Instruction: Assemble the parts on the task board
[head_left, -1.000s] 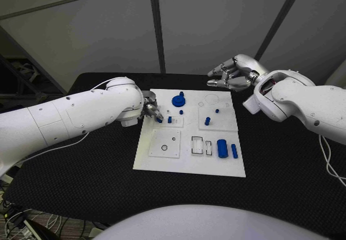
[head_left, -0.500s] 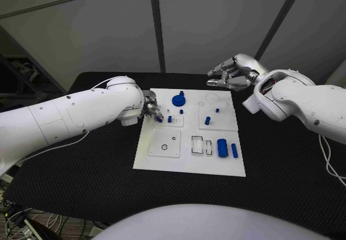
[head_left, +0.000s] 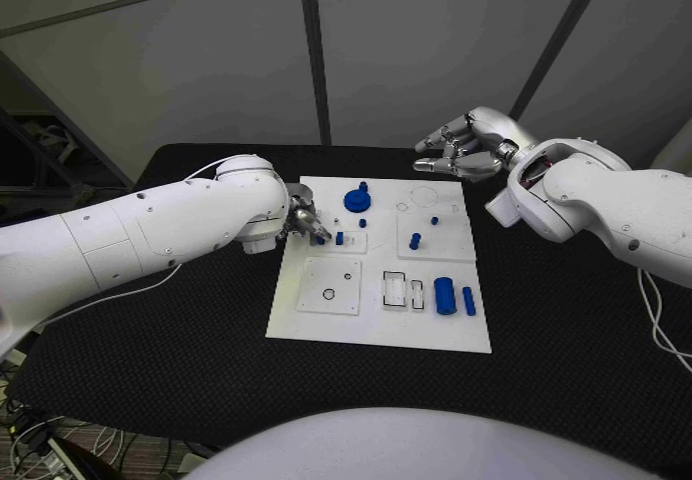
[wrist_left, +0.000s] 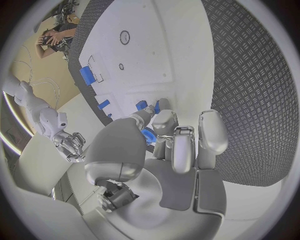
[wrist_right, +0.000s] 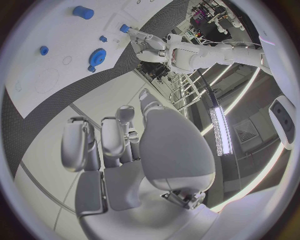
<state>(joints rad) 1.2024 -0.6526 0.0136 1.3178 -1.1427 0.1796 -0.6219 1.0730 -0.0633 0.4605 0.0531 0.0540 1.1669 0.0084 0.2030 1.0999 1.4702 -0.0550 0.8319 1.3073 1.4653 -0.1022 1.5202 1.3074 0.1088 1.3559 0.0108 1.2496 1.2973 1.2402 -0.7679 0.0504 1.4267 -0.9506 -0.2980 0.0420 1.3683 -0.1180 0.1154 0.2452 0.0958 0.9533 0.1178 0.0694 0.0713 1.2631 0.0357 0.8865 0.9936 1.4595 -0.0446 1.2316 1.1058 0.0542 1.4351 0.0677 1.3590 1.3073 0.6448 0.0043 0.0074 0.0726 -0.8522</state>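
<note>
Hardly anything had shifted since the half-second-earlier picture: our left robot hand (head_left: 304, 222) had crept a little nearer the short blue peg (head_left: 339, 238), and the right arm had kept its place.

Going from the left, our left arm lay across the worktop (head_left: 173, 330) so that its robot hand reached the left edge of the task board (head_left: 375, 335). Its fingers (wrist_left: 164, 125) were pinched around a small blue part (wrist_left: 149, 135), we judged from the wrist view, though the fingers hid most of it. We took this low, close hold as a way to line the part up with a seat in the board's upper-left plate.

Next came the blue gear (head_left: 356, 201) at the board's top, then the upright peg (head_left: 415, 241) on the right-hand plate, and the blue cylinder (head_left: 444, 297) with a slim blue pin (head_left: 469, 301) lying beside it, awaiting their turn.

Furthest right, our right robot hand (head_left: 464, 147) hovered beyond the board's far corner, fingers loosely curled around nothing, apparently parked clear of the work.
</note>
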